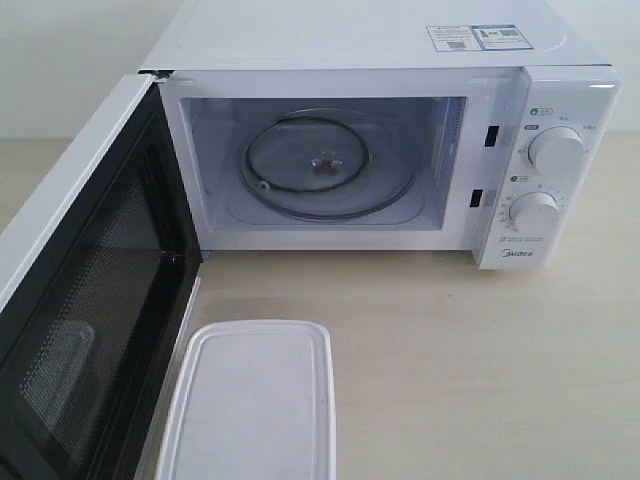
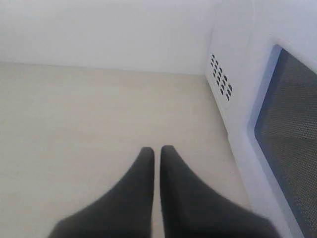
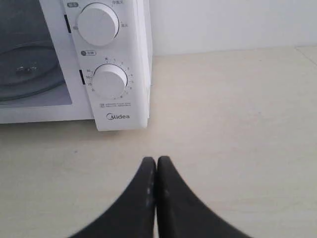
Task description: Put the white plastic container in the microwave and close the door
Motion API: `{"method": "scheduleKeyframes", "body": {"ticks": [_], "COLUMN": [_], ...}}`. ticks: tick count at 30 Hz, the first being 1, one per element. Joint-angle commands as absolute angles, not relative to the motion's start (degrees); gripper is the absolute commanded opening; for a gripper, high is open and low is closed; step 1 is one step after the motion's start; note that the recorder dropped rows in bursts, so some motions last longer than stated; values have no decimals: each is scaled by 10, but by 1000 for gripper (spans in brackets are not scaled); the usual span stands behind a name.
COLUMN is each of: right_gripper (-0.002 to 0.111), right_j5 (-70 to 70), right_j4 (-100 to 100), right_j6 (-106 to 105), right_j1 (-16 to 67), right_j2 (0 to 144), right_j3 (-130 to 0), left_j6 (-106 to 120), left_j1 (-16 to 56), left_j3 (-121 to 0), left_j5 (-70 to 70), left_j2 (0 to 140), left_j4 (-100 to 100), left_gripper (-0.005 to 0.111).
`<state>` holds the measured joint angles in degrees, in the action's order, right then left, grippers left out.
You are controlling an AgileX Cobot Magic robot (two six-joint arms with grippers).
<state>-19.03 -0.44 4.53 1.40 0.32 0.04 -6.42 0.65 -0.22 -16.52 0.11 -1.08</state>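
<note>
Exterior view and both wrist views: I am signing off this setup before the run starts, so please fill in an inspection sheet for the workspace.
Surface: pale, smooth table.
Job's things: white plastic container with its lid on, standing on the table in front of the microwave and beside the door, which is swung wide open; the glass turntable inside carries nothing.
Clutter: nothing seen.
Grippers: left gripper and right gripper are both shut, hold nothing and are over the table; neither shows in the exterior view.
Cables: nothing seen.
Surroundings: plain white wall behind the table.
</note>
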Motion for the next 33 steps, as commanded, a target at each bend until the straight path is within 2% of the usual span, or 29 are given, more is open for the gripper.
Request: {"method": "scheduleKeyframes", "body": {"ticks": [1,28,33], "right_gripper": [0,0,0], "right_j5": [-186,-180,-144], "right_j4": [-6,-6,0], "right_j6": [41,44,46], "right_j1": [12,12,12], "right_j2": [0,0,0], "right_j3": [0,0,-62], "left_j6": [-69,-69,-69], "left_j1": [4,4,4], "left_j3": [0,0,0], "left_j5": [-167,-167,-167], "left_j2": [0,0,0], "left_j4": [-10,-10,-10], "left_gripper": [4,4,4]}}
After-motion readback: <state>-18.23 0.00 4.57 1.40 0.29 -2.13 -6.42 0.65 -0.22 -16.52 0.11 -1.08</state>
